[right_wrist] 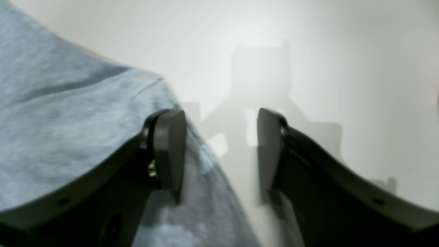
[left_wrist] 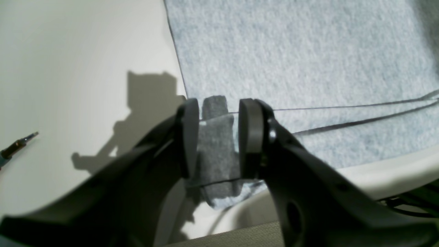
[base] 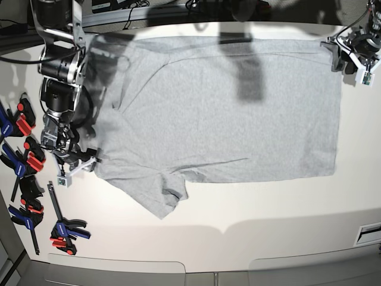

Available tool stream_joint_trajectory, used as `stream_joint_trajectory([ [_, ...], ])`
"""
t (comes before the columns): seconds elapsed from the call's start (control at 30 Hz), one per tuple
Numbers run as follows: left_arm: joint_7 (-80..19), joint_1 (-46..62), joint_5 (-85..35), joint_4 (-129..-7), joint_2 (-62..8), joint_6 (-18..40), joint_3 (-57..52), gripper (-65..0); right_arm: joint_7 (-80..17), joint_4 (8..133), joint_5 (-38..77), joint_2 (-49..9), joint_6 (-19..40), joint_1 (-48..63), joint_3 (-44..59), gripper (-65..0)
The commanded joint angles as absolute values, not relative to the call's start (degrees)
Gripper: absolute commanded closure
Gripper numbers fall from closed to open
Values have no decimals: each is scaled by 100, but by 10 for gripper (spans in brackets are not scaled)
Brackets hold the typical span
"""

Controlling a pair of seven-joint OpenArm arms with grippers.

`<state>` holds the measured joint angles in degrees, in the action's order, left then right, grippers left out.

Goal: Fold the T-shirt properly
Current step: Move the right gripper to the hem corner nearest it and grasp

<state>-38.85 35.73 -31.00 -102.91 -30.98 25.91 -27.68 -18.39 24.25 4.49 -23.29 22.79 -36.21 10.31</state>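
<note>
Where the white table (base: 250,238) runs along the near side of the base view, a broad bare strip lies between its front edge and the T-shirt (base: 226,113), and more bare surface shows past the shirt's hem edge on that view's right. Against the table's left edge a row of red, blue and black spring clamps (base: 27,179) sits well apart from the cloth. Spread flat across the middle and far part of the table, the T-shirt is light heather grey with a plain face up; one short sleeve (base: 161,196) angles toward the near side, and a few shallow creases run across the body. At the sleeve-side edge, the right gripper (right_wrist: 221,151) has its jaws spread, one finger (right_wrist: 168,147) over the cloth border and the other over bare table. At the far corner on the base view's right, the left gripper (left_wrist: 217,137) hovers empty and part open above a small bunched fold of the shirt's corner, right at the table's rim. A screwdriver tip (left_wrist: 19,145) lies on the table beside it, apart from the fabric.
</note>
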Motion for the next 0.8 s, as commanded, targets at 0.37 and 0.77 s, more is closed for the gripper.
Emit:
stream_joint_trajectory([
  [0.37,-3765,3588,-3133,-10385,-3192,2587,-2814,-182,-1691,2475,703,-2174,2683,-3804,1041,-316],
  [0.77,-3721,3225,-3148,-10385,-3197,2340,-2814,-182,-1671,2475,703,-2174,2965,-3804,1041,0],
])
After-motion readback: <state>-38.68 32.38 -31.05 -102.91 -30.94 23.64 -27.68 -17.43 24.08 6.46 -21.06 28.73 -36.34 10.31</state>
